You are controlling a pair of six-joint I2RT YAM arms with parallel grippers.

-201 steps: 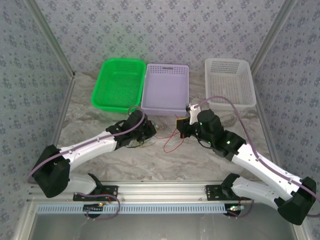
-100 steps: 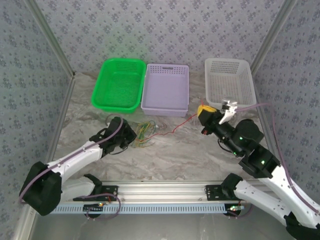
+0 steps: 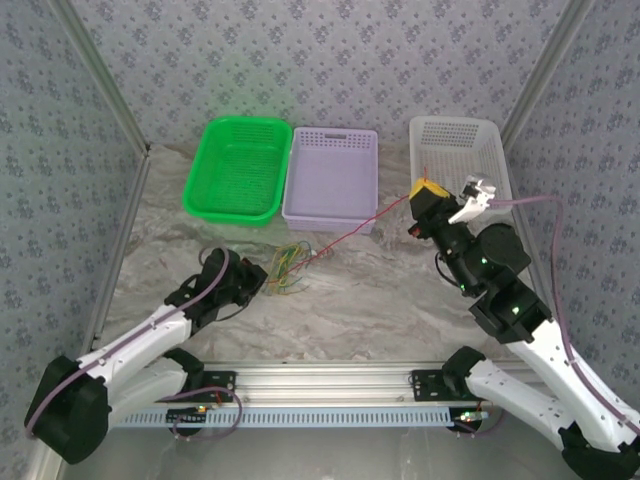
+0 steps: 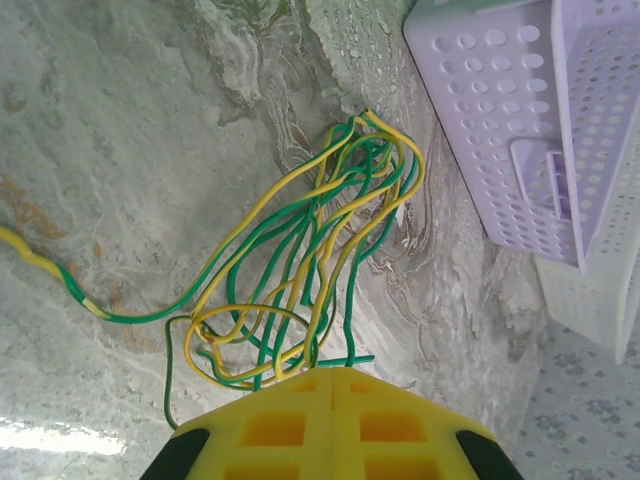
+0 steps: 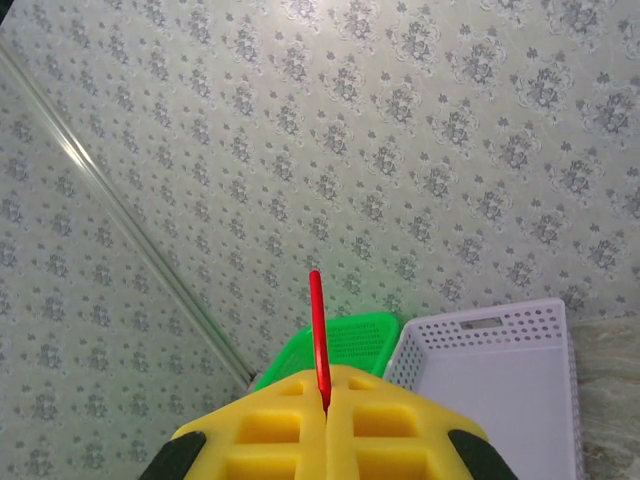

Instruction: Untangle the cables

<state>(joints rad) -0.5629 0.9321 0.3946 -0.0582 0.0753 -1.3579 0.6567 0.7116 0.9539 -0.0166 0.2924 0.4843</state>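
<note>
A tangle of thin yellow and green cables (image 3: 288, 266) lies on the marble table in front of the purple basket. In the left wrist view the same cables (image 4: 320, 240) loop just ahead of my left gripper (image 4: 333, 372), whose yellow jaws are shut; some strands run under its tip, none shows in the seam. From above, the left gripper (image 3: 258, 279) sits at the bundle's left edge. My right gripper (image 3: 418, 190) is raised near the white basket, shut on the red cable (image 3: 360, 222), which runs taut down to the bundle. The red cable's end (image 5: 318, 330) sticks up from the right gripper (image 5: 327, 388).
Three baskets stand along the back: green (image 3: 245, 122), purple (image 3: 335, 133) and white (image 3: 455, 122). The purple basket's wall (image 4: 480, 120) is close on the right of the bundle. One yellow-green strand (image 4: 40, 265) trails off to the left. Patterned walls enclose the table.
The right arm has swung back and up to the right with the red cable, drawing it taut out of the bundle. The left arm has pulled back to the left, uncovering the tangle.
</note>
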